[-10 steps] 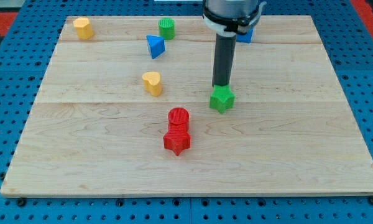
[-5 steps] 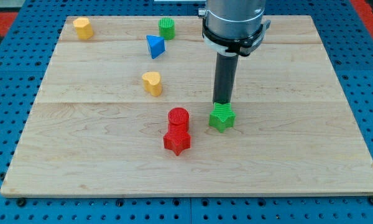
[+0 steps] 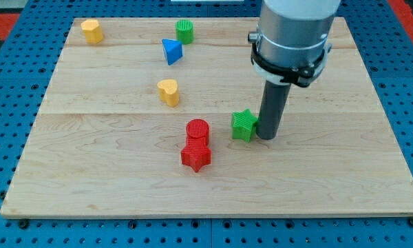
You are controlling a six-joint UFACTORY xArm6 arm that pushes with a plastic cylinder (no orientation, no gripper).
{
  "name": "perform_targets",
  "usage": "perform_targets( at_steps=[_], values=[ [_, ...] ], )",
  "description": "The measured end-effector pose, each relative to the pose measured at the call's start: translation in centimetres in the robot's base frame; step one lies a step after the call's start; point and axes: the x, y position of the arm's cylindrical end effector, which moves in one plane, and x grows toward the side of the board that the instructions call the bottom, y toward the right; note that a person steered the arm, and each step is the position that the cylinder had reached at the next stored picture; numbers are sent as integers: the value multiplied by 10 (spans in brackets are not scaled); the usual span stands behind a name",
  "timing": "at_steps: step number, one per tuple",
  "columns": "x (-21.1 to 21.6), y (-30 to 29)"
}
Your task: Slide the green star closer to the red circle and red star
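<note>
The green star [image 3: 244, 125] lies near the middle of the wooden board [image 3: 89, 172]. The red circle [image 3: 197, 129] sits to its left, with a gap between them. The red star [image 3: 196, 156] touches the red circle on its lower side. My tip [image 3: 267, 136] rests on the board against the green star's right side. The rod rises from it to the large grey arm body at the view's top right.
A yellow heart [image 3: 168, 91] lies up and left of the red circle. A blue triangle [image 3: 170, 51] and a green cylinder [image 3: 184, 30] sit near the top. A yellow block [image 3: 91, 30] sits at the top left corner.
My tip moved from above the green star to its right side. The green star went down the view, then turned slightly. The red blocks have not moved.
</note>
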Motion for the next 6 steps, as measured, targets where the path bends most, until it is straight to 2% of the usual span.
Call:
perform_targets(
  at_steps=[2, 4, 5, 6],
  values=[
    [18, 11],
    [-23, 29],
    [-25, 1],
    [16, -51]
  ],
)
